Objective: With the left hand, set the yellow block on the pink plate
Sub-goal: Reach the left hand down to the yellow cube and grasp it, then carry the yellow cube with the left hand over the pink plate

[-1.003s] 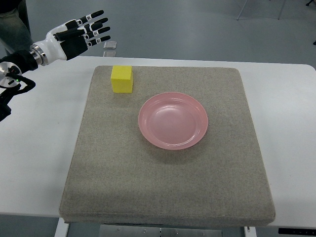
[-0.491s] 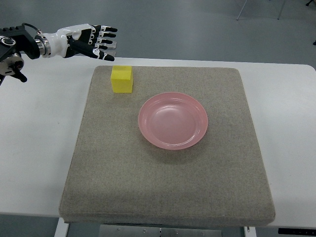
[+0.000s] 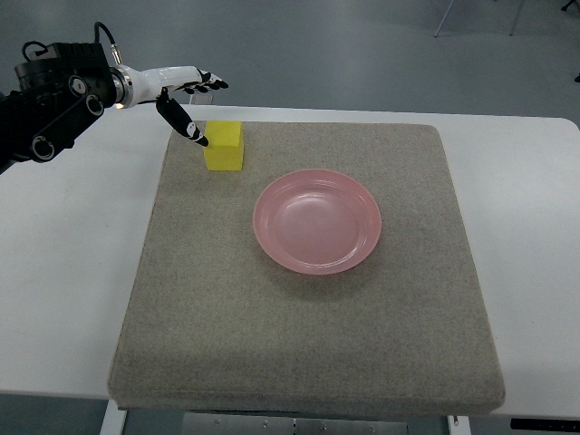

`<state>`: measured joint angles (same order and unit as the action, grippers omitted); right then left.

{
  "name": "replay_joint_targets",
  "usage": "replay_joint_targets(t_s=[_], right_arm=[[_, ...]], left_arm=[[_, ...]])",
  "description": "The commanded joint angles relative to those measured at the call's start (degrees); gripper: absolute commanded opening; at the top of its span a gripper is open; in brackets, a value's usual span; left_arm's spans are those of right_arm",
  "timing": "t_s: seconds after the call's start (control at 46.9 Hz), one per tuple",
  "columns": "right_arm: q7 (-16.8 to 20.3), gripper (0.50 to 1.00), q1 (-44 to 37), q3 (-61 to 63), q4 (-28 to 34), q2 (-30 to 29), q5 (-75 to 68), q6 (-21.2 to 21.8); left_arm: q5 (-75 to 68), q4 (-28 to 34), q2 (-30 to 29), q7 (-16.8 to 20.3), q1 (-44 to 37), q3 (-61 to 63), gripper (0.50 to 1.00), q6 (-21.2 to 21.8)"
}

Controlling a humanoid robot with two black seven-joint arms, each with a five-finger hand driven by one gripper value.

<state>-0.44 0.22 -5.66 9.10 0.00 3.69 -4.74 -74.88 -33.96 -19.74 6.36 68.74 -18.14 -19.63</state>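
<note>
A grey floor lies behind a white bench [image 3: 72,272] that carries a square grey mat [image 3: 299,335]. On the mat the yellow block [image 3: 224,146] sits near the far left corner, resting flat and apart from the pink plate [image 3: 317,220], which lies to the block's right and a little nearer, around the mat's middle, with nothing on it. The left robot hand [image 3: 186,95] reaches in from the upper left, just beside the block; its fingers [image 3: 213,82] are spread wide and hold nothing, while its thumb [image 3: 186,128] points down to the block's left face, very close or just touching.
</note>
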Motion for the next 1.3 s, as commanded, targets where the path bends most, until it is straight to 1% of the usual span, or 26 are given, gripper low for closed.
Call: replay_joint_targets(t_s=[0.0, 0.192, 0.32, 0.448, 0.555, 0.64, 0.683, 0.747, 0.768, 0.811, 0.875, 0.896, 0.982, 1.024, 1.11, 1.152, 1.216, 1.28], right_arm=[[0.00, 0.924, -0.04, 0.04, -0.05, 0.00, 0.00, -0.01], [0.00, 0.924, -0.04, 0.04, 0.04, 0.00, 0.00, -0.01], [0.00, 0.924, -0.04, -0.05, 0.04, 0.00, 0.00, -0.01], [0.00, 0.924, -0.04, -0.05, 0.04, 0.00, 0.00, -0.01], [0.00, 0.924, -0.04, -0.05, 0.04, 0.00, 0.00, -0.01], [0.00, 0.924, -0.04, 0.04, 0.04, 0.00, 0.00, -0.01], [0.00, 0.924, -0.04, -0.05, 0.04, 0.00, 0.00, -0.01], [0.00, 0.924, -0.04, 0.04, 0.04, 0.00, 0.00, -0.01], [0.00, 0.924, -0.04, -0.05, -0.05, 0.00, 0.00, -0.01], [0.00, 0.924, -0.04, -0.05, -0.05, 0.00, 0.00, -0.01], [0.00, 0.924, 0.04, 0.04, 0.04, 0.00, 0.00, -0.01], [0.00, 0.924, 0.04, -0.05, 0.04, 0.00, 0.00, 0.08], [0.00, 0.924, -0.04, 0.04, 0.04, 0.00, 0.00, -0.01], [0.00, 0.924, -0.04, -0.05, -0.05, 0.00, 0.00, -0.01], [0.00, 0.924, -0.04, 0.04, 0.04, 0.00, 0.00, -0.01], [0.00, 0.924, -0.04, 0.04, 0.04, 0.00, 0.00, -0.01], [0.00, 0.924, 0.04, 0.04, 0.04, 0.00, 0.00, -0.01], [0.00, 0.924, -0.04, -0.05, -0.05, 0.00, 0.00, -0.01]], left_arm=[[-0.09, 0.03, 1.28, -0.03, 0.08, 2.58, 0.992, 0.91], [-0.88, 0.21, 3.13, -0.03, 0.08, 3.99, 0.994, 0.99], [-4.57, 0.65, 3.83, -0.03, -0.01, 3.99, 0.992, 1.17], [-6.42, 0.91, 4.09, -0.03, -0.10, 4.08, 0.992, 3.01], [-6.77, 1.26, 4.45, -0.03, -0.10, 4.25, 0.984, 4.51], [-7.30, 1.44, 4.97, -0.03, -0.10, 5.57, 0.962, 4.68], [-7.30, 1.44, 5.06, -0.03, -0.10, 6.27, 0.937, 4.77], [-7.21, 1.70, 5.15, -0.12, -0.10, 6.45, 0.919, 4.86], [-7.21, 1.79, 5.15, -0.03, -0.10, 6.45, 0.896, 5.12], [-7.30, 1.79, 5.15, -0.03, -0.10, 6.45, 0.872, 5.56], [-7.38, 1.79, 5.15, -0.03, -0.10, 6.54, 0.821, 5.83], [-7.38, 1.79, 5.15, -0.03, -0.10, 6.54, 0.812, 5.83], [-7.38, 1.88, 5.15, -0.03, -0.10, 6.54, 0.735, 5.83], [-7.47, 1.88, 5.15, -0.12, -0.10, 6.54, 0.711, 5.83], [-7.82, 2.05, 5.50, -0.12, -0.10, 6.54, 0.696, 5.91], [-8.00, 2.40, 5.59, -0.12, -0.10, 6.54, 0.671, 5.91], [-8.00, 2.84, 5.59, -0.03, -0.01, 6.54, 0.658, 5.91], [-8.00, 2.85, 5.76, -0.12, -0.01, 6.54, 0.602, 5.91]])
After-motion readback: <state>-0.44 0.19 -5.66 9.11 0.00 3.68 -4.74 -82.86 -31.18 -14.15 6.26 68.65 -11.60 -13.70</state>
